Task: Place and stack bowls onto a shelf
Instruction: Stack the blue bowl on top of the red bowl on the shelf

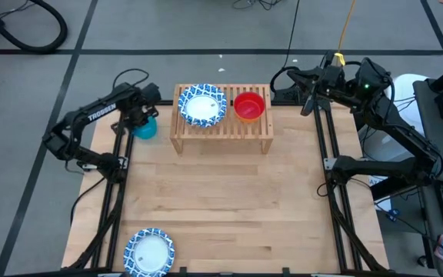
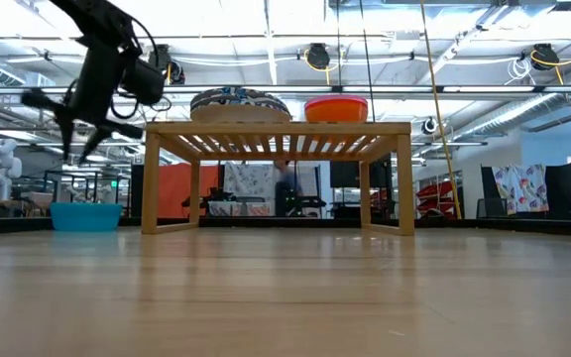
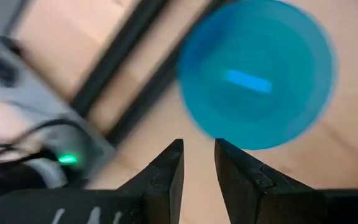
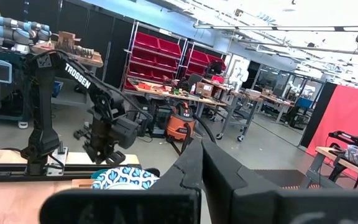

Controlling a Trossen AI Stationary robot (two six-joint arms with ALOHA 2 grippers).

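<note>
A teal bowl [image 1: 144, 128] [image 2: 85, 216] [image 3: 257, 74] rests on its base on the table, left of the shelf [image 1: 221, 132] [image 2: 276, 129]. My left gripper [image 1: 141, 114] [image 2: 79, 147] [image 3: 197, 148] hovers above it, pointing down, open by a narrow gap with nothing between the fingers. On the shelf's slatted top sit a blue-patterned dish [image 1: 202, 105] [image 2: 239, 102] and a red bowl [image 1: 249, 106] [image 2: 336, 107]. My right gripper [image 1: 308, 104] [image 4: 201, 152] is shut and held high at the far right corner, holding nothing.
Another blue-patterned dish [image 1: 149, 251] lies at the table's near edge, left of centre. Dark frame rails [image 1: 118, 192] run along the table's left and right sides. The wide wooden tabletop [image 1: 229, 208] lies between the shelf and the near edge.
</note>
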